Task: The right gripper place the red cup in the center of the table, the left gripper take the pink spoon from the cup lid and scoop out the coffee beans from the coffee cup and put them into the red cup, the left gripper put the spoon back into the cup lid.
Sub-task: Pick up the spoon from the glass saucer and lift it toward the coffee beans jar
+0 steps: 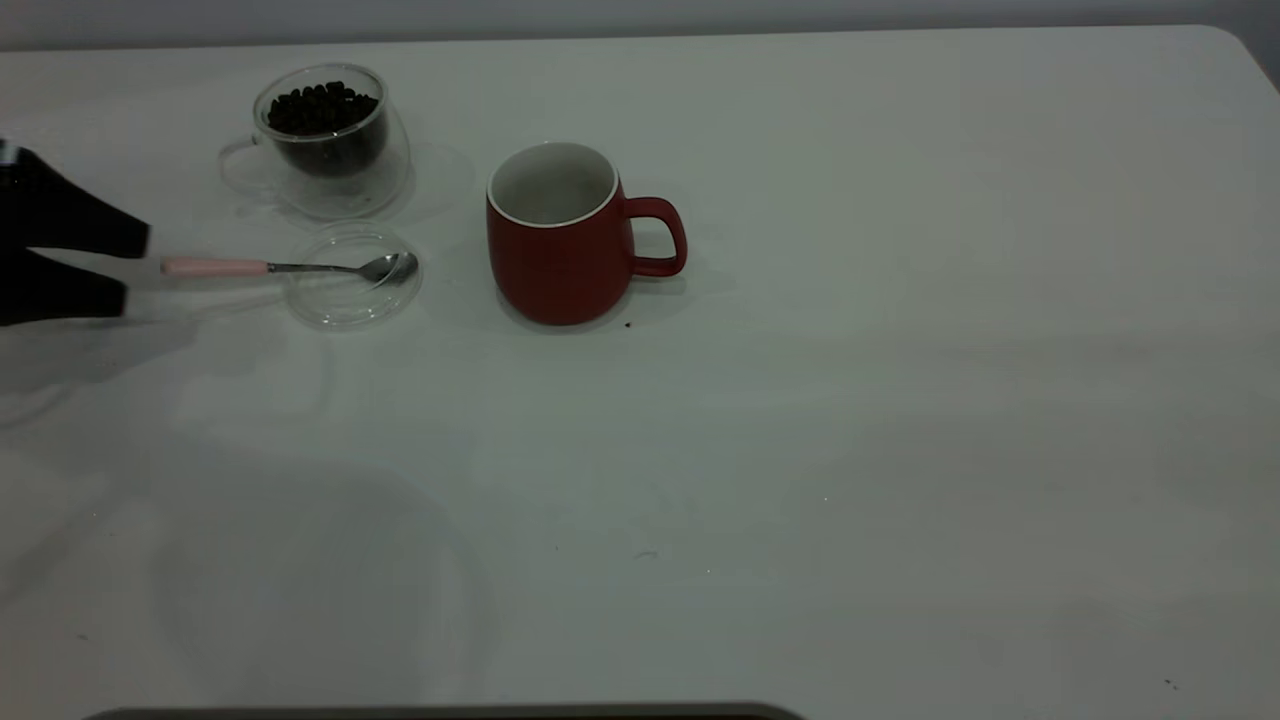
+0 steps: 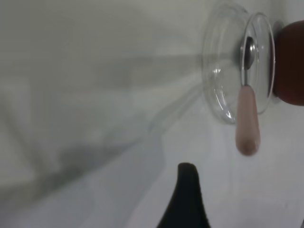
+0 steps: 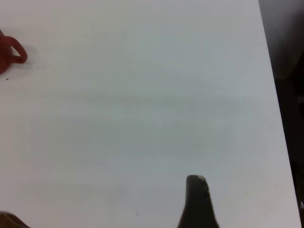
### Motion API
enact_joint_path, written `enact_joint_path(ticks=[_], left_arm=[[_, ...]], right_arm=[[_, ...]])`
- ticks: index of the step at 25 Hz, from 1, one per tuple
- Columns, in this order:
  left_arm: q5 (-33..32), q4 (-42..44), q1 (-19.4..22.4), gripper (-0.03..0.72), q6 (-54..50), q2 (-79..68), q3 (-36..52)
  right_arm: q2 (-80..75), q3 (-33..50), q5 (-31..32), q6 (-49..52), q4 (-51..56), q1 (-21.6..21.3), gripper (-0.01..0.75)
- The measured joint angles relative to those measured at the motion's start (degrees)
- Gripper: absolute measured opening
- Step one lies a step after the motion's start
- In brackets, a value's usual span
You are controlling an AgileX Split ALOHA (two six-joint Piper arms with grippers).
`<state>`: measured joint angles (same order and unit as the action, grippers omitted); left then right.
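Spoon point(image 1: 290, 266): metal bowl rests on the clear glass lid point(image 1: 350, 300), pink handle pointing at the left gripper point(image 1: 135, 268). Its jaws are spread, level with the handle, not touching. Matte red cup point(image 1: 560, 250) stands mid-counter point(image 1: 850, 450). Right jaws: cannot tell.

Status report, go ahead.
Left gripper open, level with pink spoon handle, not touching. Spoon bowl on cup lid. Red cup set, empty. Right gripper well clear of it. Nothing blocking.

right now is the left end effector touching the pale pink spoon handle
Apart. The exterior view shows bare white table between the open left end effector and the pink spoon.
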<state>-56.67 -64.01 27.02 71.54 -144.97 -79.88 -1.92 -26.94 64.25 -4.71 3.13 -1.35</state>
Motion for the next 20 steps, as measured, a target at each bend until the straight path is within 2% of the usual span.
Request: enact_joint_path(ticks=[11,15,20], left_arm=[[0.3,-7.2,-5.4,0.672,1.4,-3.3,-0.6],[0.1,-8.5,-5.9,0.58,1.4,-3.4,-0.6],[-2.0,-8.6,-5.9,0.396,1.2,-3.4,-0.6]], right_arm=[[0.0,0.0,0.0,0.0,0.1,0.0,0.59],[0.0,0.0,0.0,0.0,0.1,0.0,0.59],[0.0,0.0,0.0,0.0,0.1,0.0,0.59]])
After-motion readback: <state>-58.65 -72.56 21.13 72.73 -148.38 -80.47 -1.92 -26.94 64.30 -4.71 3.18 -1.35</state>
